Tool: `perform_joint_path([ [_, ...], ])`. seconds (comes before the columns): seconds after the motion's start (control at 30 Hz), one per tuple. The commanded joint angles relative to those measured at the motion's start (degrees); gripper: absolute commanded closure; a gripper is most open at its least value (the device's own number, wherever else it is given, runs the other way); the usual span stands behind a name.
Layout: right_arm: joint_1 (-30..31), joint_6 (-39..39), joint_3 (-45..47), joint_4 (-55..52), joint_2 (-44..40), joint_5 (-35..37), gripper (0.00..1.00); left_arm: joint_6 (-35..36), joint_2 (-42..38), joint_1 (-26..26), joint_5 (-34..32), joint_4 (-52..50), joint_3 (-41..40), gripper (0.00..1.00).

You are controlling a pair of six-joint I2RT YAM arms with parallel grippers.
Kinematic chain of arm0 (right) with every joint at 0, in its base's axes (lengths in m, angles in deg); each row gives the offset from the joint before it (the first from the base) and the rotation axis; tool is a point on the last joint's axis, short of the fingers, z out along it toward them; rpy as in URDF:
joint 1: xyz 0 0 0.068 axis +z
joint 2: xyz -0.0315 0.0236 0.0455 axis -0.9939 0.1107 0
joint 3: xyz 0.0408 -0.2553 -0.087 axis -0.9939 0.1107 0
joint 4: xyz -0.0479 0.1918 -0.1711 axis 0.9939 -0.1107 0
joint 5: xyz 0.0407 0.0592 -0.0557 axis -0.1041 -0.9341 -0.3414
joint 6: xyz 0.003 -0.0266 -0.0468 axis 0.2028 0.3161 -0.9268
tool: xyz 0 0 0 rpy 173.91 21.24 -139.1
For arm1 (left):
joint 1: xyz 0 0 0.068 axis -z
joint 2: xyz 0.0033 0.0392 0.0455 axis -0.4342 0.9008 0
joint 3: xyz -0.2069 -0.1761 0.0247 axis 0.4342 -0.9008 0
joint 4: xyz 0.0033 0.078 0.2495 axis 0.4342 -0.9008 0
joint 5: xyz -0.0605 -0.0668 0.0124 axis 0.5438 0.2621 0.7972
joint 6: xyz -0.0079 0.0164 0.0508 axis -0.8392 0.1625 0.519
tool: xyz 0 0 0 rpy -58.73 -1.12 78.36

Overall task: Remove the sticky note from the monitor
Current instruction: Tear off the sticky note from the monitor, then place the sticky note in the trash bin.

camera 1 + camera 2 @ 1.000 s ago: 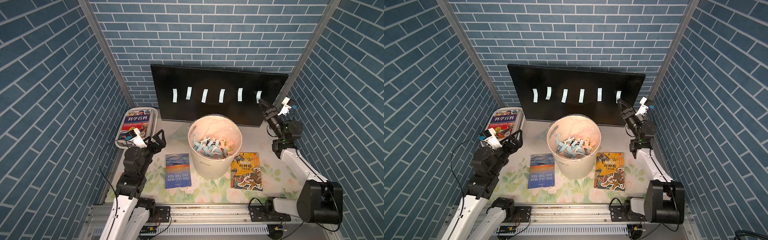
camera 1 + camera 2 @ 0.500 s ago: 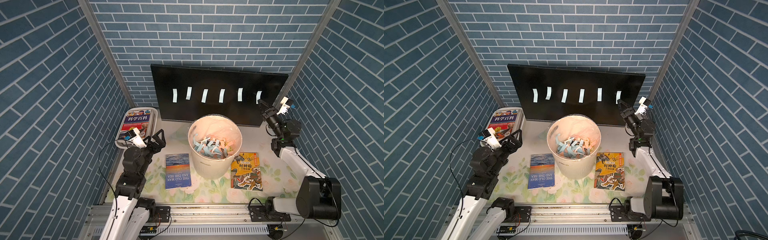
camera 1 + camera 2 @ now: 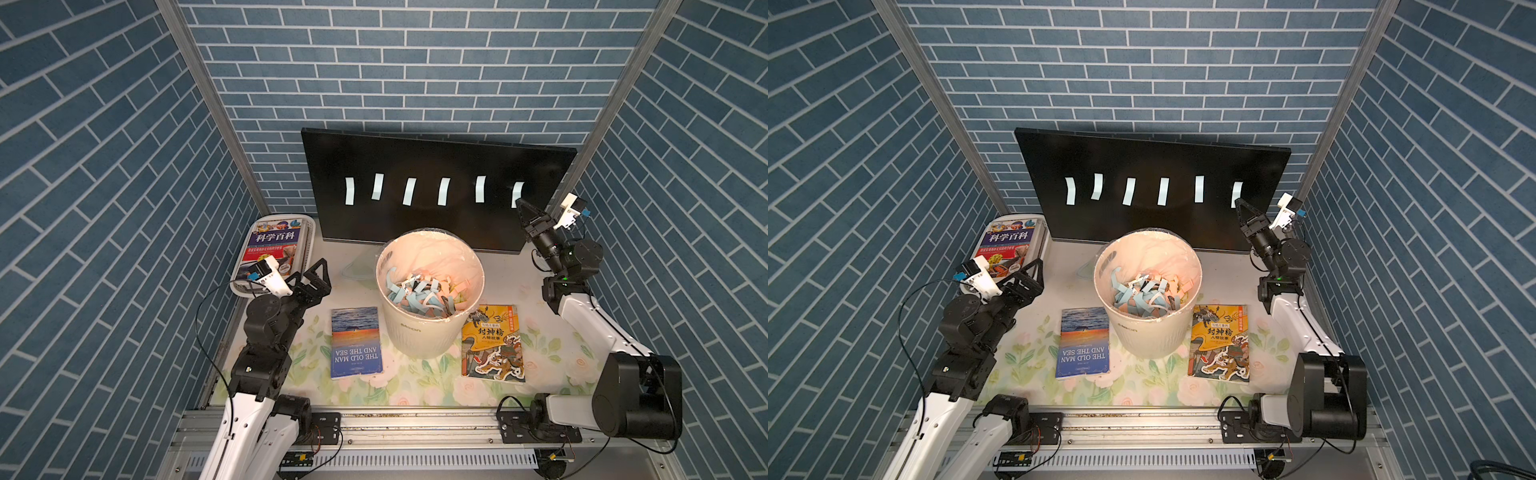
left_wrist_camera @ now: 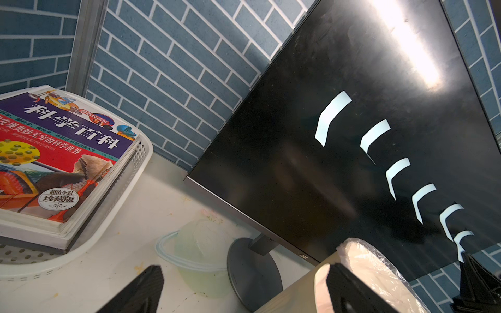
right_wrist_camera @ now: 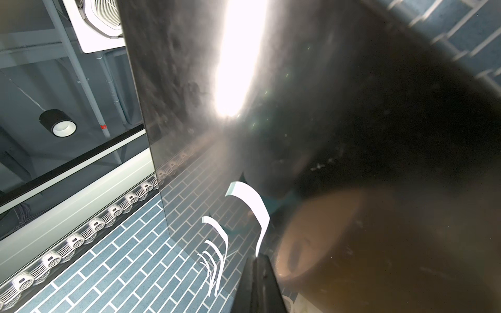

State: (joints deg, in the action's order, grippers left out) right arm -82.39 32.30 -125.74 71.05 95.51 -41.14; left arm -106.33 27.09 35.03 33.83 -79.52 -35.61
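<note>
The black monitor (image 3: 415, 158) stands upright at the back, and a row of several pale sticky notes runs across its screen. In both top views my right gripper (image 3: 519, 202) (image 3: 1237, 202) is raised to the rightmost sticky note (image 3: 516, 191) (image 3: 1236, 191). In the right wrist view the right gripper (image 5: 257, 258) is shut, with the curled lower end of that sticky note (image 5: 252, 206) pinched at its tip. My left gripper (image 3: 309, 272) (image 4: 244, 290) hovers open and empty at the front left, facing the monitor (image 4: 298, 162).
A white bin (image 3: 415, 336) of discarded paper strips stands in front of the monitor. Two books (image 3: 355, 343) (image 3: 494, 343) lie flat on either side of it. A white basket (image 3: 241, 286) holding a book sits at the back left. The monitor's round base (image 4: 252, 273) rests behind the bin.
My right gripper has shut on the lower end of the rightmost sticky note. The left arm has not moved.
</note>
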Motion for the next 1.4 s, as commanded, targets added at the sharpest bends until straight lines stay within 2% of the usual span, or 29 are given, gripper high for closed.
perform_joint_path([
  [0.0, 0.5, -0.5, 1.0, 2.7, -2.1, -0.3, 1.0, 0.3, -0.8, -0.1, 0.7, -0.2, 0.5, 0.0],
  [0.33, 1.4, -0.8, 4.3, 3.1, -5.3, -3.6, 1.0, -0.6, -2.2, -0.1, 1.1, -0.3, 0.0, 0.0],
  [0.5, 2.9, -4.4, 4.8, -1.0, -8.3, -5.8, 1.0, -1.0, -2.5, -0.1, 1.7, -0.1, -0.2, 0.0],
  [0.8, 10.9, -22.3, 2.7, -21.0, -15.7, -6.0, 1.0, -1.3, -2.6, -0.1, 2.5, 0.4, -0.3, 0.0],
  [1.07, 20.3, -37.3, -2.3, -37.7, -15.6, -5.9, 1.0, -1.3, -2.3, -0.1, 3.1, 0.7, 0.0, 0.0],
  [1.2, 25.3, -45.0, -5.6, -46.4, -14.5, -2.7, 1.0, -1.3, -2.3, -0.1, 3.2, 0.6, 0.2, 0.0],
  [1.37, 31.6, -54.3, -10.0, -57.6, -11.6, 4.6, 1.0, -1.2, -2.3, -0.1, 3.3, 0.5, 0.4, 0.0],
])
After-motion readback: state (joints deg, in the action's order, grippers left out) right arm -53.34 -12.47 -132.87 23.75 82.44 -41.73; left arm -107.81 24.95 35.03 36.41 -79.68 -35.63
